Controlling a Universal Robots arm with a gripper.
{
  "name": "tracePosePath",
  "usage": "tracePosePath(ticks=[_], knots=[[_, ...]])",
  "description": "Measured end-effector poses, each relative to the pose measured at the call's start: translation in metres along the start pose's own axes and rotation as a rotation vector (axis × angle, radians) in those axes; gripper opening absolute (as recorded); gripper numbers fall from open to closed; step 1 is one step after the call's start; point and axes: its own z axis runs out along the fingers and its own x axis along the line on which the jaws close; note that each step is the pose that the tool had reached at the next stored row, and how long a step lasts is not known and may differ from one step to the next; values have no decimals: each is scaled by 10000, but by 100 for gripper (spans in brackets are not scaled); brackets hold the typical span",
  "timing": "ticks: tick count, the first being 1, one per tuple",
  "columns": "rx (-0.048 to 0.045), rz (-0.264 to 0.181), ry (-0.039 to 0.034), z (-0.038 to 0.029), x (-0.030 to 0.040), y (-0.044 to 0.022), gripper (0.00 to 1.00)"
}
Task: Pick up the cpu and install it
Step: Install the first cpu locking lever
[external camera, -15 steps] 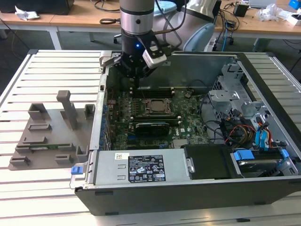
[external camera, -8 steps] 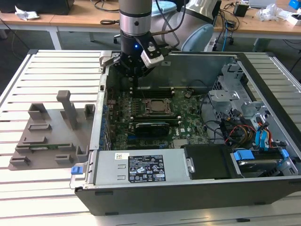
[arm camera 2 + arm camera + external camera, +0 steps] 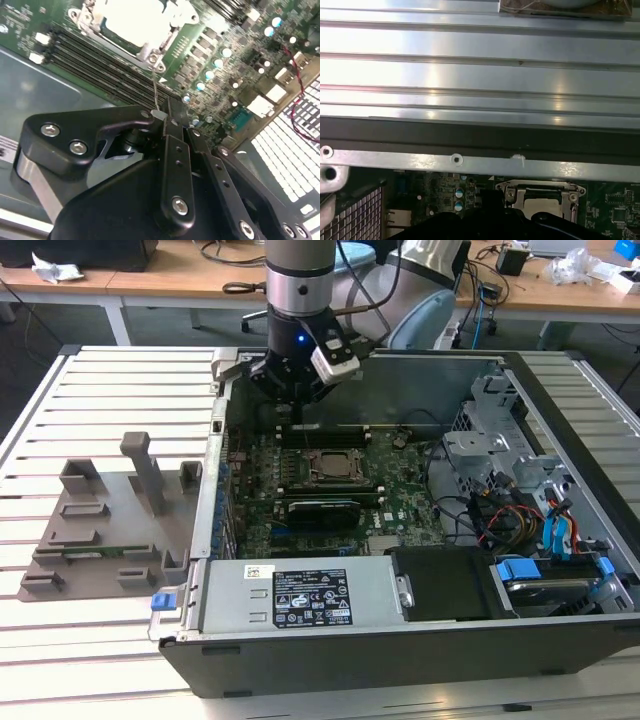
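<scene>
The cpu lies flat in its socket in the middle of the motherboard, its pale metal top framed by the socket's bracket. Both wrist views show it as a bright square: cpu, cpu. My gripper hangs over the back part of the board, behind the socket and toward the exterior view's left. In the second wrist view the gripper has its black fingers closed together. A thin metal socket lever rises from the socket's corner, and its end sits beside the fingertips.
The open computer case lies on a slatted metal table. A labelled power supply box is at the front, with drive bays and cables at the exterior view's right. A grey fixture stands left of the case.
</scene>
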Motion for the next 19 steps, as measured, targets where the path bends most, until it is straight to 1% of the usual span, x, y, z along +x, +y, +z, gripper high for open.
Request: tracePosePath(ticks=[1, 2, 4, 5, 6, 8, 9, 10, 11, 12, 14, 15, 19], knots=[[-2, -3, 52, 0, -90, -4, 11], [-4, -1, 87, 0, -147, -6, 11], [-7, -4, 133, 0, -223, -10, 11], [-21, -10, 174, 0, -275, -18, 11], [-110, -17, 206, 2, -308, -24, 11], [-248, -29, 228, 6, -331, -33, 11], [-369, -32, 234, 11, -338, -46, 11], [-421, -38, 235, 18, -337, -60, 11], [-447, -67, 234, 33, -336, -80, 11], [-446, -192, 236, 55, -336, -93, 11], [-447, -425, 239, 90, -334, -101, 11], [-468, -487, 239, 106, -334, -101, 11], [-564, -505, 233, 163, -331, -101, 11]])
